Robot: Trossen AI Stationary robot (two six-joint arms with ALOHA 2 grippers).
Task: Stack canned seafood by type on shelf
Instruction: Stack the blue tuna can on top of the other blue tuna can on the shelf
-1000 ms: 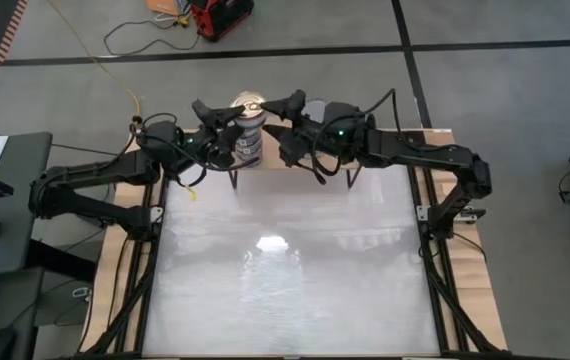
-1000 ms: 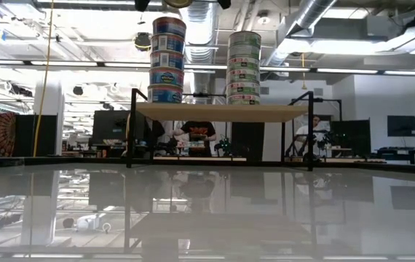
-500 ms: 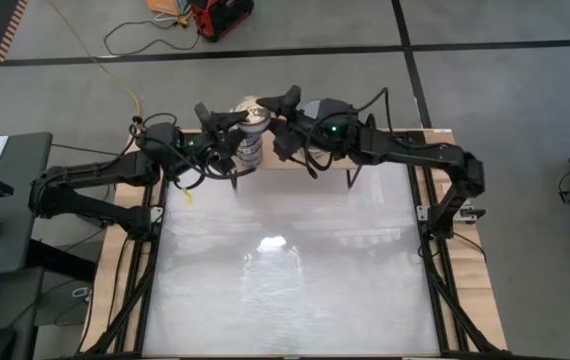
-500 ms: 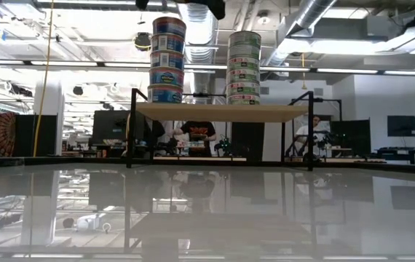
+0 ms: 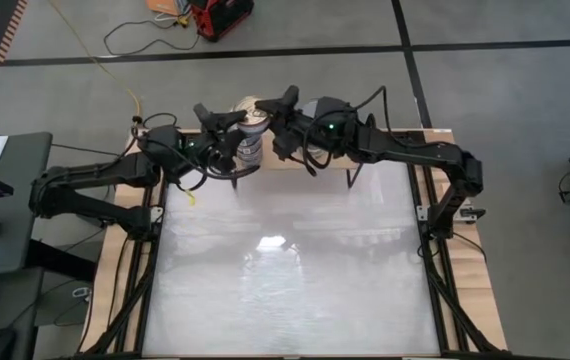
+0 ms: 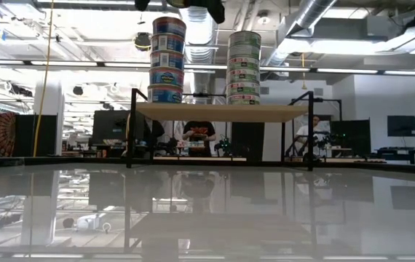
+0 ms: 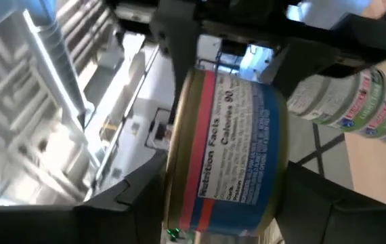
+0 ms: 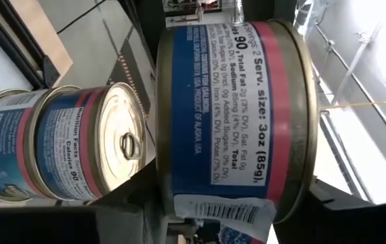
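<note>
Right gripper [image 5: 268,112], since shifted stackward, around can [image 8: 230,115].

An open-plan robotics lab or industrial workspace: exposed silver ducts [image 6: 306,18] and pipes run under the ceiling, strip lights [image 6: 84,63] hang over rows of desks with monitors [image 6: 402,125], people sit at workstations [image 6: 199,131], and the floor is grey concrete [image 5: 505,90].

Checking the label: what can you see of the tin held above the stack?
The tin is short, round metal with gold rims and a blue label with a red band and white nutrition print. The left claw and right claw both grip it, above the blue-labelled stack on the shelf.
</note>
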